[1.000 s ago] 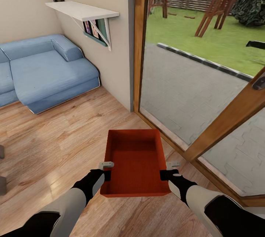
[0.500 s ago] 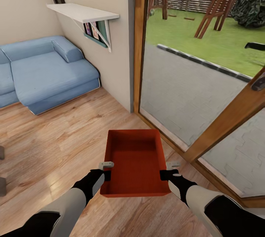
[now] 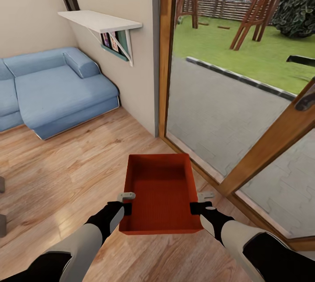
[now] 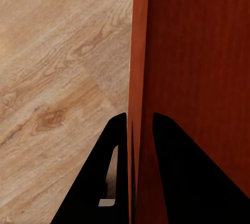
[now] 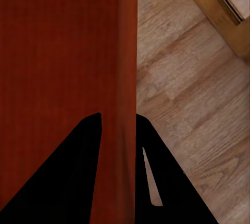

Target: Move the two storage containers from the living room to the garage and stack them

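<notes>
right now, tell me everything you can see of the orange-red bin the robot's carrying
The storage container is an orange-red, open-topped rectangular bin with plain straight walls and nothing inside. It is held level above the light wood floor, beside the glass door. The left gripper pinches its left wall and the right gripper its right wall.

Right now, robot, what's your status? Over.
Left hand and right hand each shut on a wall of the bin. Bin held over wood floor. Glass door ahead.

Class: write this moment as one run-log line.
room: living room | carried: storage container | left end effector: clamps container wall | right end effector: clamps opposite wall | ahead: glass door
</notes>
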Motion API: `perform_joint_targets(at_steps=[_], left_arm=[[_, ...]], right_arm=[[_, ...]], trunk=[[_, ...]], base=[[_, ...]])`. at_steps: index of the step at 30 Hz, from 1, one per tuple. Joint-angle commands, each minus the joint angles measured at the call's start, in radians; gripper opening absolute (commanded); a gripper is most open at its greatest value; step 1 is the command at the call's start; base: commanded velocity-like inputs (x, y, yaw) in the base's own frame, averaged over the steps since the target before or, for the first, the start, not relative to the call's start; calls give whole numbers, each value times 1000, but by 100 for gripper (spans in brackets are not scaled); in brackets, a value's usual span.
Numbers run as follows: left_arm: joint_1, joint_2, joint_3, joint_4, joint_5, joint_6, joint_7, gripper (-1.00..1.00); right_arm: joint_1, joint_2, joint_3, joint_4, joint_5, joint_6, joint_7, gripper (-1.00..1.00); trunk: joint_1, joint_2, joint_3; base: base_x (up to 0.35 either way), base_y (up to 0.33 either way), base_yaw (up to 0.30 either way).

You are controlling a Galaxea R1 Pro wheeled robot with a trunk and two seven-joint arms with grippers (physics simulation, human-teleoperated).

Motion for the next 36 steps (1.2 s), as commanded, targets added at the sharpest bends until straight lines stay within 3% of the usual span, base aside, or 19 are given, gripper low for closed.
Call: perform_joint_targets(at_steps=[1, 36], left_arm=[[0, 0, -1, -2, -22, 9, 26, -100], [0, 1, -2, -2, -22, 7, 25, -100]], right_arm=[[-1, 0, 7, 3, -14, -5, -15, -100], [-1, 0, 6, 3, -14, -5, -14, -100]], trunk=[[1, -2, 0], [1, -2, 56]], base=[[0, 0, 0], [0, 0, 0]])
